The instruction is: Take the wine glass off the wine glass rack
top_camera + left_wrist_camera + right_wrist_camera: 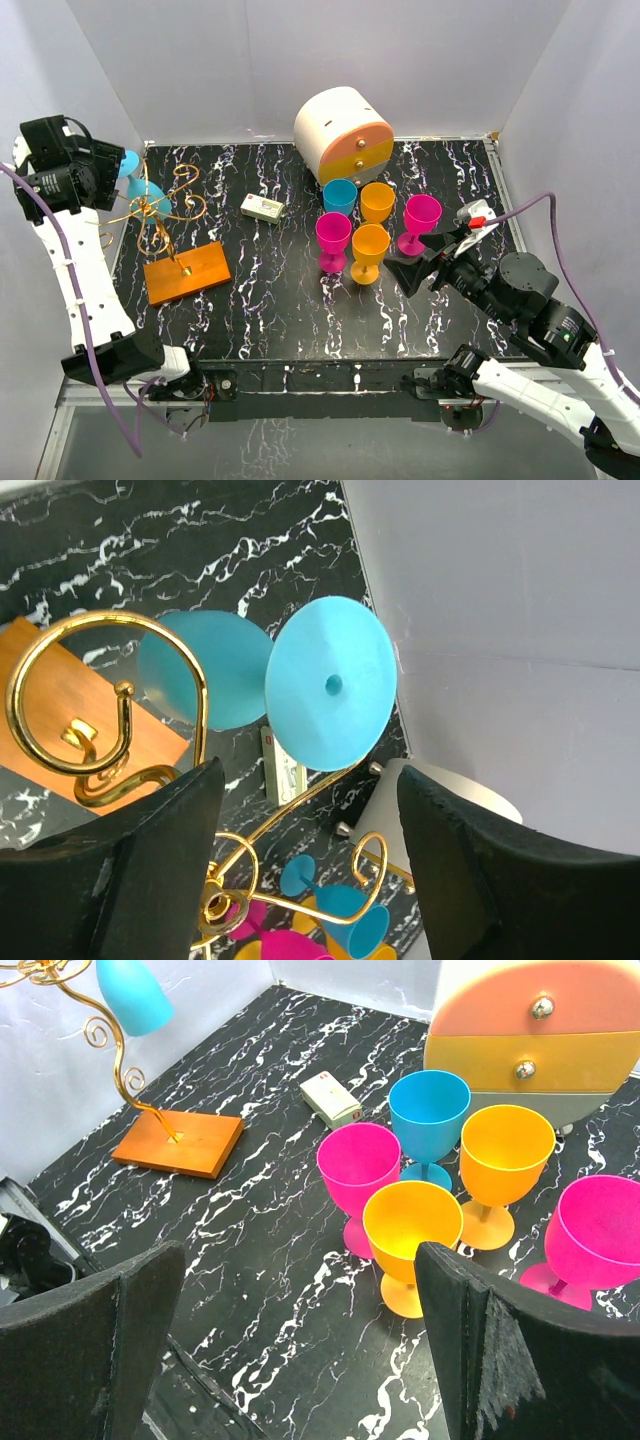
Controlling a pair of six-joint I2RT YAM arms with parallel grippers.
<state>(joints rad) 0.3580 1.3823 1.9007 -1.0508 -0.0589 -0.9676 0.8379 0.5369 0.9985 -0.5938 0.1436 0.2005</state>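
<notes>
The wine glass [146,196] is light blue and hangs bowl-down from the golden wire hooks of the wine glass rack [187,272] at the table's left. In the left wrist view its round foot [330,685] faces the camera, just beyond my left gripper [310,780]. That gripper's jaws stand apart on either side and touch nothing. In the top view the left gripper [110,168] sits beside the glass's foot, high at the left wall. My right gripper [300,1260] is open and empty, high over the table near the standing cups. The right wrist view shows the glass [135,995] and the rack's orange base [180,1140] far off.
A white-and-orange round drawer cabinet [342,133] stands at the back. Several cups stand in front of it: blue [340,197], orange [377,202], pink [421,218], pink [333,238], orange [369,248]. A small white box [263,208] lies between rack and cups.
</notes>
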